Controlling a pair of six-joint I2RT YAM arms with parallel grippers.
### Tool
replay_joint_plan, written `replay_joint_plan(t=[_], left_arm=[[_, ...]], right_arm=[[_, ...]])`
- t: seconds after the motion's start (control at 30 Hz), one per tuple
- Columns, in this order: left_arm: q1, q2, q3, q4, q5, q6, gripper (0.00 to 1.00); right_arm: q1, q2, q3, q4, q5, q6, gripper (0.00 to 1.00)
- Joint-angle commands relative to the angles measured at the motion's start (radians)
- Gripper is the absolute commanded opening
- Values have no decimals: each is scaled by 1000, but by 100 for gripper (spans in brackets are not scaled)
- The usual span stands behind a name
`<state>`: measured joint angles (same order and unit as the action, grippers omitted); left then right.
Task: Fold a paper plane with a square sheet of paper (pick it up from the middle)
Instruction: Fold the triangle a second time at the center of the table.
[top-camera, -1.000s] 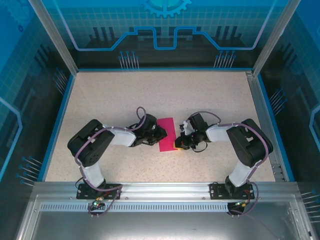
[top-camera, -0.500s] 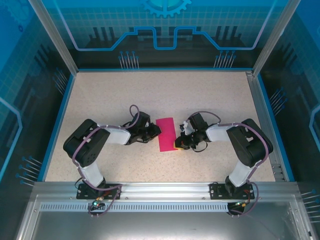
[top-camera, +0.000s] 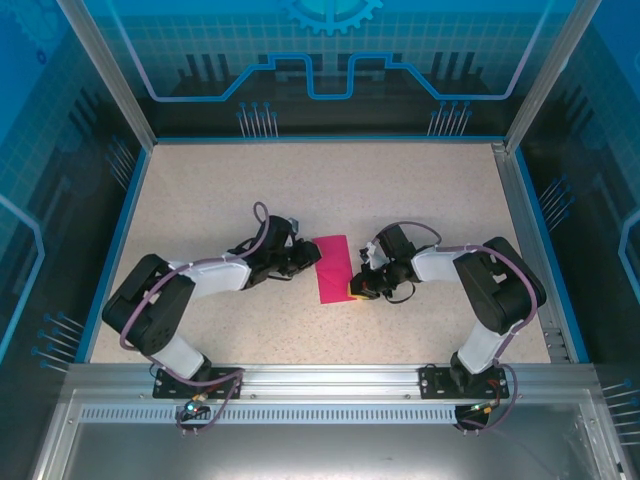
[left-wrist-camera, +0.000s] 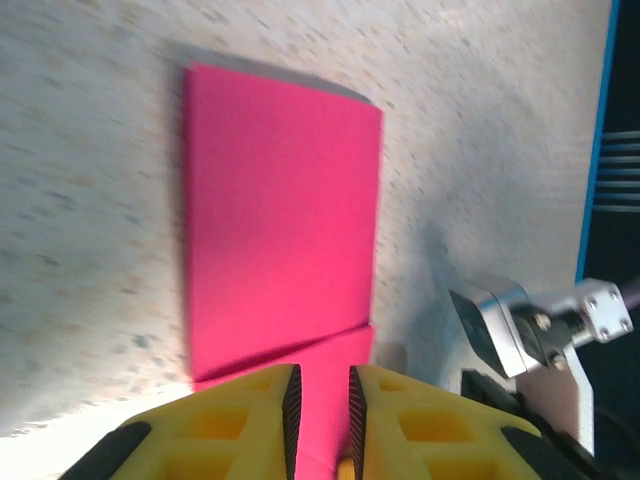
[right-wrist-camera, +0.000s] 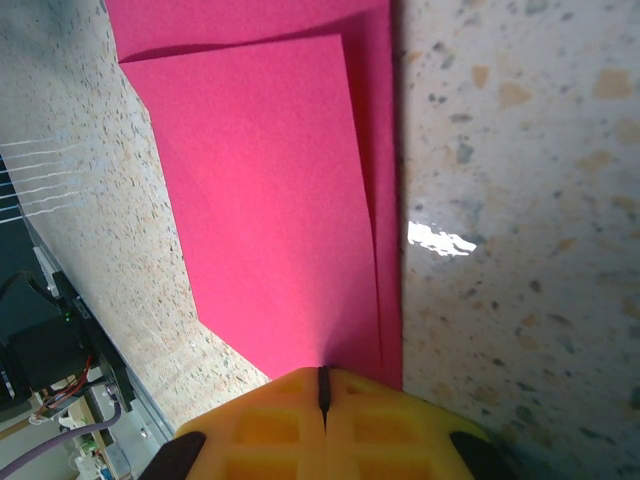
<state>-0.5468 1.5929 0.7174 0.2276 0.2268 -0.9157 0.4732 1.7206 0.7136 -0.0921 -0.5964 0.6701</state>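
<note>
The magenta-pink sheet of paper (top-camera: 333, 267) lies flat on the table, folded into a narrow strip with layered flaps (left-wrist-camera: 280, 220) (right-wrist-camera: 270, 190). My left gripper (top-camera: 313, 256) sits at the strip's upper left edge. Its yellow jaws (left-wrist-camera: 320, 372) stand a narrow gap apart just over the paper, with nothing pinched between them. My right gripper (top-camera: 354, 289) is at the strip's lower right corner. It is shut (right-wrist-camera: 322, 372), with its tips down on the paper's end.
The speckled tabletop (top-camera: 220, 190) is ringed by a blue rim (top-camera: 120, 235) and an aluminium rail (top-camera: 520, 230) on the right. Both arms reach inward from the near edge, the right arm's elbow (top-camera: 500, 285) well to the right of the paper.
The left arm has swung its elbow out to the left, and its gripper has slid back off the paper toward the upper left edge, jaws parting slightly. The right gripper and the paper have stayed put.
</note>
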Motion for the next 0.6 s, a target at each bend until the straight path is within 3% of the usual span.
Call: replay_joint_plan(t=[0.0, 0.3, 0.57], left_arm=[[-36, 39, 33, -29, 56, 41, 23], [-44, 200, 47, 8, 39, -23, 22], [-45, 216, 41, -43, 17, -15, 22]], right_arm=[[5, 4, -6, -83, 68, 2, 0], [30, -31, 38, -78, 37, 1, 1], [89, -22, 146, -96, 56, 7, 3]])
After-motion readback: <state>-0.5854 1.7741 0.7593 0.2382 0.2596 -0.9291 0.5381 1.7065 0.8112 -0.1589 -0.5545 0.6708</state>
